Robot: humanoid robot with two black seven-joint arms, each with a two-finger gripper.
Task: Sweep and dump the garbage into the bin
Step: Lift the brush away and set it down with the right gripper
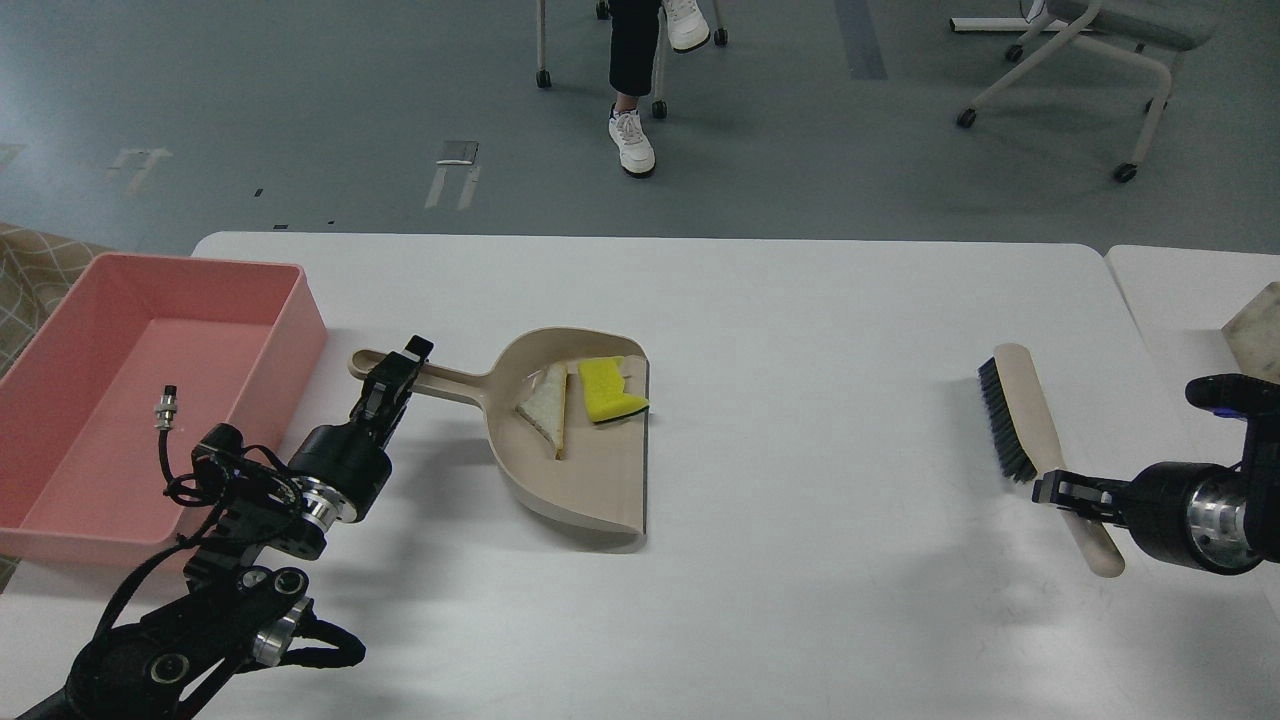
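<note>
The garbage lies inside the beige dustpan [590, 480] at mid-table: a yellow sponge piece [608, 391] with a dark underside and a flat beige-grey scrap [546, 408] to its left. My left gripper [392, 378] is shut on the dustpan's long handle [440, 379]. The pink bin [290, 330] stands at the far left of the table, to the left of that gripper, and holds no scraps. My right gripper [1062, 493] is shut on the handle of the beige brush [1030, 420] at the right, bristles facing left.
The white table [800, 330] spreads between dustpan and brush. A second table [1180, 290] adjoins at the right with a beige object [1255, 325] at its edge. Beyond the far edge are chairs and a seated person's legs [632, 60].
</note>
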